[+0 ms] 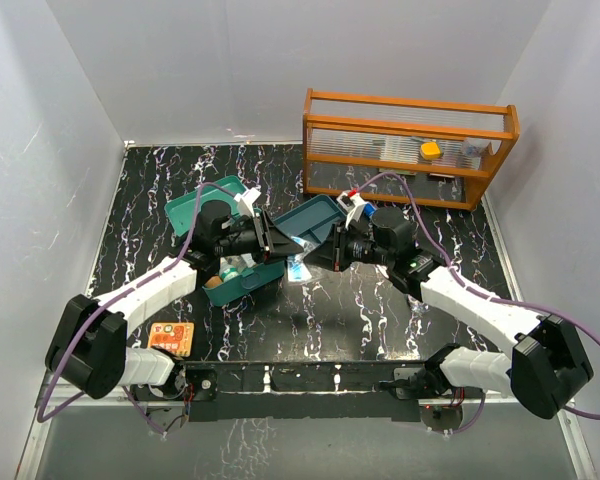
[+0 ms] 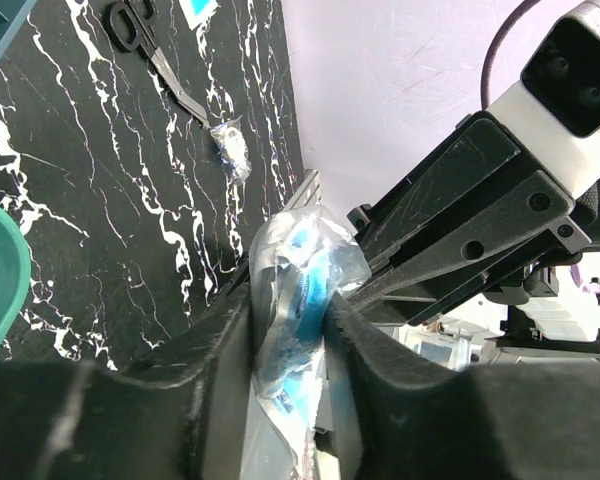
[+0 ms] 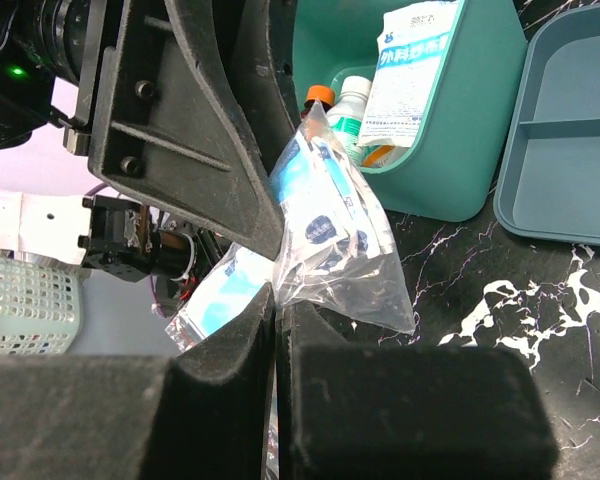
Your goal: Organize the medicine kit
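Note:
The teal medicine kit box (image 1: 242, 286) stands open at centre-left, its lid (image 1: 202, 203) laid back and its divided insert tray (image 1: 314, 217) beside it. In the right wrist view the box (image 3: 450, 170) holds a white-blue pouch (image 3: 412, 60) and two small bottles (image 3: 325, 100). A clear plastic bag with blue contents (image 1: 298, 268) hangs between both grippers above the table. My left gripper (image 2: 290, 300) is closing on this bag (image 2: 300, 270). My right gripper (image 3: 280, 300) is shut on the bag (image 3: 330, 230). The two grippers (image 1: 278, 243) (image 1: 322, 250) face each other closely.
An orange slatted rack (image 1: 410, 150) with a yellow item (image 1: 431, 151) stands at the back right. An orange card (image 1: 171, 338) lies at the front left. Black scissors (image 2: 155, 55) and a small clear packet (image 2: 230, 150) lie on the black marbled table (image 1: 380, 310).

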You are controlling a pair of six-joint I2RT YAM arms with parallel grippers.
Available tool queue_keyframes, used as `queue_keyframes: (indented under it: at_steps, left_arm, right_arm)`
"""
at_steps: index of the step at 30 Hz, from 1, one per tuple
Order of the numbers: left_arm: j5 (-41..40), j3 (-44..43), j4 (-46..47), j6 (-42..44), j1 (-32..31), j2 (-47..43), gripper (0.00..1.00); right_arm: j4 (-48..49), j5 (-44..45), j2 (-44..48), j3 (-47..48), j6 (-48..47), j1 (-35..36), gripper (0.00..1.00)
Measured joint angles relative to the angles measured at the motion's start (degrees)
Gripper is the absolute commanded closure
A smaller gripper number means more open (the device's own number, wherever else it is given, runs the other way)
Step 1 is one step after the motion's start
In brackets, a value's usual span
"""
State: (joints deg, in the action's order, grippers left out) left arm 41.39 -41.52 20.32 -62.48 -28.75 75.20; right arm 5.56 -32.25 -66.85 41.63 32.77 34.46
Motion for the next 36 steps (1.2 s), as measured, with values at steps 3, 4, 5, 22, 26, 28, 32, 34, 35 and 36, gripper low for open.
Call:
queue_keyframes:
  at_steps: [3, 4, 5, 22, 26, 28, 32, 34, 35, 36]
  left_arm:
    - [0.04, -0.11, -0.11, 0.55, 0.00, -0.15, 0.86]
    - [0.09, -0.11, 0.02, 0.52, -0.02, -0.15, 0.90]
    - [0.17, -0.11, 0.26, 0.50, -0.04, -0.15, 0.93]
    - [-0.87, -1.62, -2.89, 4.33, -0.09, -3.89, 0.96]
    - [-2.10, -3.13, -5.38, 6.29, 0.17, -6.12, 0.95]
    - [-4.26, -4.13, -8.24, 7.69, 0.57, -7.56, 0.95]
    - [-11.89, -6.14, -16.52, 9.88, 3.54, -10.99, 0.95]
    - [-15.06, -6.23, -19.76, 10.01, 6.56, -12.57, 0.95]
    - [-16.13, -6.23, -21.22, 10.01, 8.50, -13.25, 0.95]
    - [-16.94, -6.23, -22.32, 10.03, 10.32, -13.77, 0.95]
  right_arm:
    - [-0.70, 0.35, -0.13, 0.37, -0.17, 0.02, 1.00]
    - [-0.85, 0.37, -0.13, 0.39, -0.20, 0.04, 0.99]
    - [-1.01, 0.39, -0.15, 0.39, -0.22, 0.04, 0.94]
    - [-7.21, 19.12, 6.62, 0.07, 0.74, 0.11, 0.60]
    - [-9.55, 22.25, 6.58, 0.07, 1.44, 0.09, 0.59]
    - [-10.21, 23.06, 6.58, 0.07, 1.81, 0.09, 0.59]
    - [-11.17, 24.20, 6.71, 0.07, 2.21, 0.09, 0.58]
    - [-11.67, 24.65, 6.82, 0.07, 2.49, 0.09, 0.58]
    - [-11.74, 24.83, 6.84, 0.07, 2.64, 0.09, 0.58]
    - [-11.82, 24.94, 6.86, 0.07, 2.91, 0.09, 0.58]
